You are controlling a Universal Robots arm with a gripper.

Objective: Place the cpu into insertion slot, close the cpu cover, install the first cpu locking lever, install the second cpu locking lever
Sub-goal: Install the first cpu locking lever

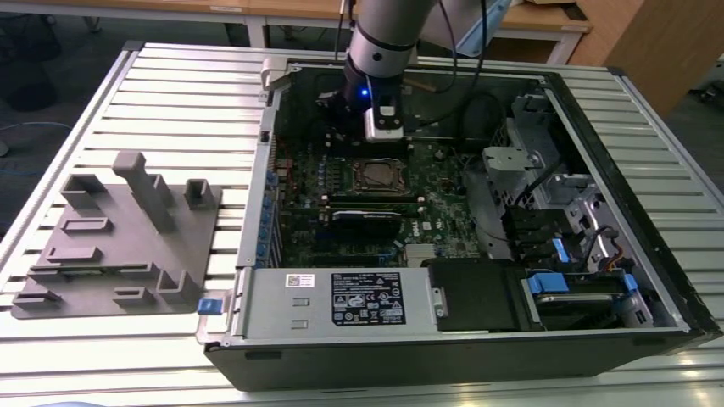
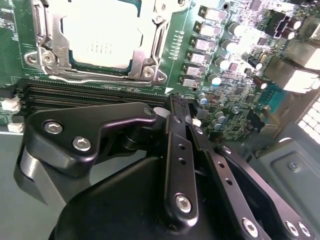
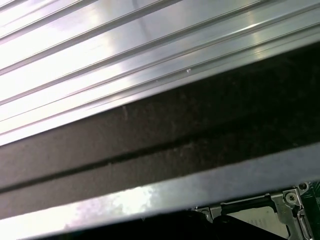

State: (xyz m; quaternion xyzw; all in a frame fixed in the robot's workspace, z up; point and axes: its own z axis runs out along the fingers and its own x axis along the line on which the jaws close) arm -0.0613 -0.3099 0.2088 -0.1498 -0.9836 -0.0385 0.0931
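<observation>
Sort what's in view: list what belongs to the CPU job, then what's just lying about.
Job in hand:
cpu
cover
slot
lever
hand

Lying about:
grey rack
power supply
blue-tabbed drive bays
table

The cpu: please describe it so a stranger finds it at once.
Inside the open computer case, find the green board. Near its middle sits the cpu: a flat square with a dull silver top, metal-framed, unlike the long black slots.
</observation>
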